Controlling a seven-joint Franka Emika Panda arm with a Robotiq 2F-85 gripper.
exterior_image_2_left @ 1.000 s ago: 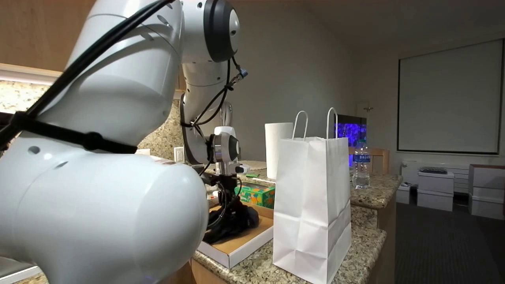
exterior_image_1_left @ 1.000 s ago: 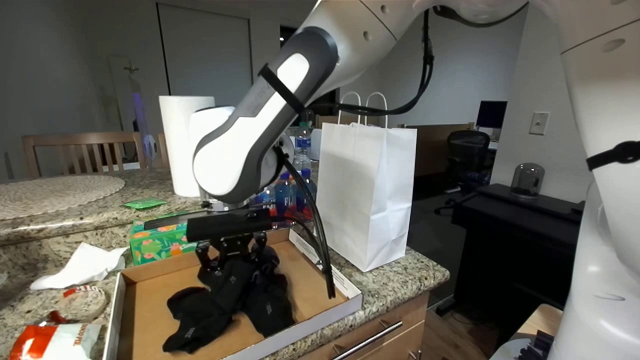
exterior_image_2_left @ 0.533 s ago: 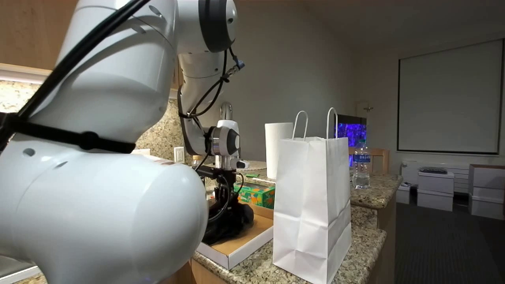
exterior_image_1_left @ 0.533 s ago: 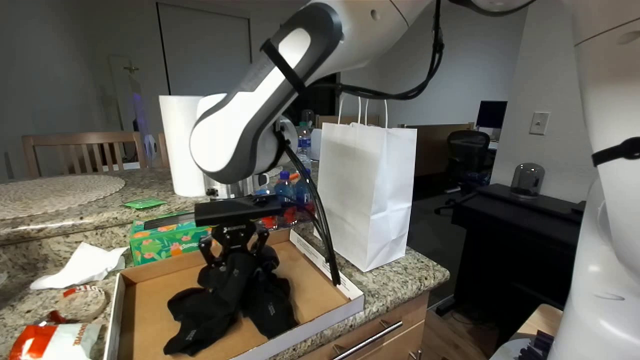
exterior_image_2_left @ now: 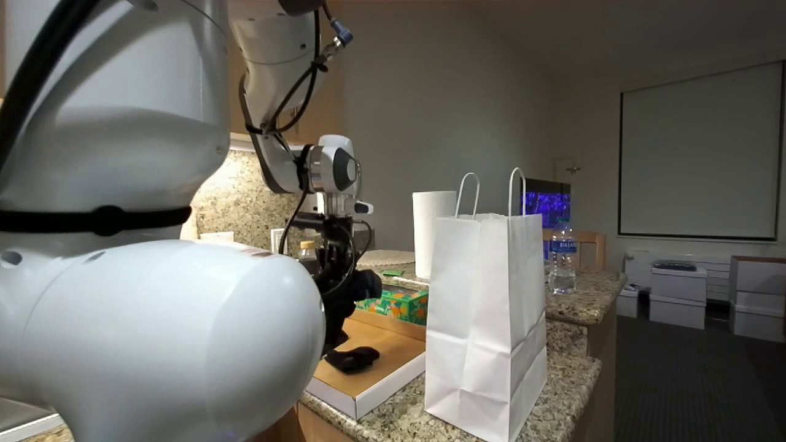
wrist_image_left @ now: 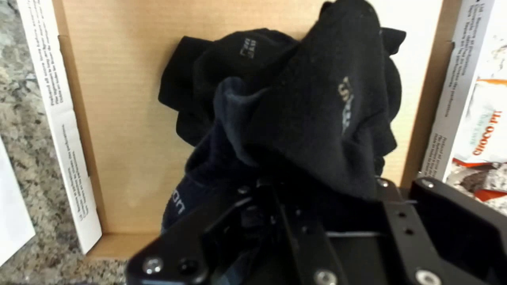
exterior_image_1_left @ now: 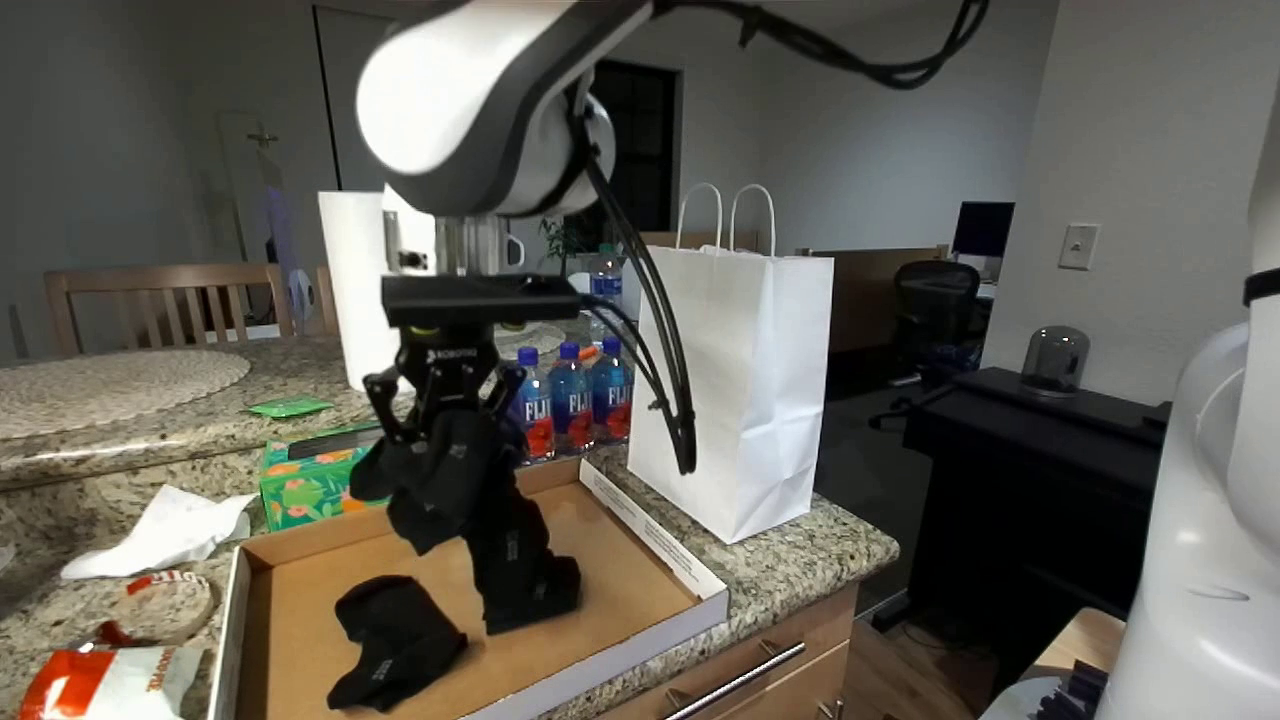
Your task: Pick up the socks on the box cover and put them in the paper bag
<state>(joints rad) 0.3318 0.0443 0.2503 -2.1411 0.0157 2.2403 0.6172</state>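
My gripper (exterior_image_1_left: pixel 447 420) is shut on a bundle of black socks (exterior_image_1_left: pixel 462 490) and holds it above the box cover. The lowest sock hangs down; I cannot tell whether its end touches the cover. The bundle fills the middle of the wrist view (wrist_image_left: pixel 317 103) and hides the fingertips there. A separate black sock (exterior_image_1_left: pixel 395 645) lies on the brown floor of the shallow box cover (exterior_image_1_left: pixel 290 590). It also shows in an exterior view (exterior_image_2_left: pixel 353 359). The white paper bag (exterior_image_1_left: pixel 735 400) stands upright beside the cover, handles up; its inside is hidden.
A green tissue box (exterior_image_1_left: pixel 315 490) and several water bottles (exterior_image_1_left: pixel 572 400) stand behind the cover. A paper towel roll (exterior_image_1_left: pixel 350 290) stands on the raised counter. A crumpled tissue (exterior_image_1_left: pixel 165 535) and a snack packet (exterior_image_1_left: pixel 110 685) lie beside the cover. The counter edge (exterior_image_1_left: pixel 850 560) is near the bag.
My gripper has risen from the cover with the bundle of socks. One sock has stayed on the cover. The paper bag and box cover have not moved.
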